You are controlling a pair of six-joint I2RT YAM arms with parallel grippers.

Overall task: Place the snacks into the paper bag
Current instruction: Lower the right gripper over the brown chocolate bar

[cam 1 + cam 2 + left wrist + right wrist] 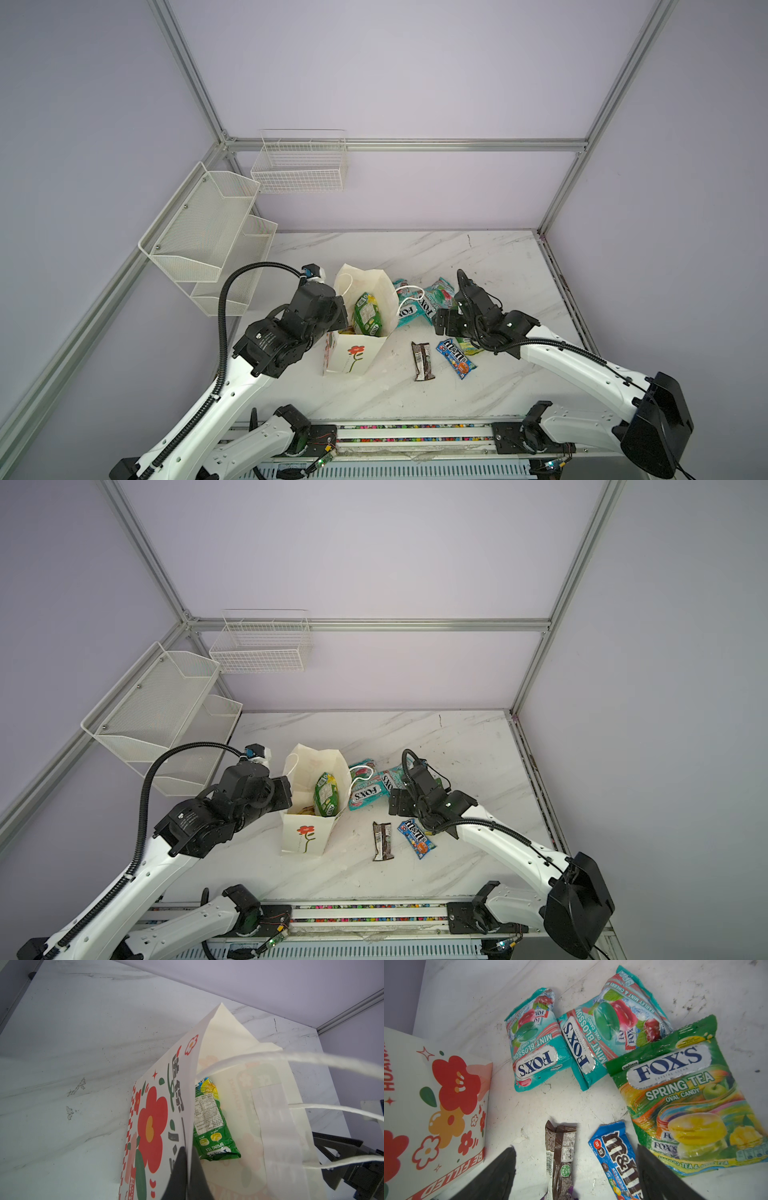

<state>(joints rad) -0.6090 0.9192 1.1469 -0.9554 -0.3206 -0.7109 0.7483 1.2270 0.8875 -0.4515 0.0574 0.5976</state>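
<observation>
Pinching a wall of the cream-white paper bag with red flowers (353,357) in our left gripper (188,1153), we are holding it standing on the white marble desk (478,270). One green candy pouch (365,313) is sitting inside. Our right gripper (575,1169) is hanging wide apart and empty over the dark brown bar (560,1157) and the blue M&M's packet (616,1159). One teal pouch (533,1043), a second teal pouch (608,1028) and a second green pouch (685,1095) are lying near the bag.
</observation>
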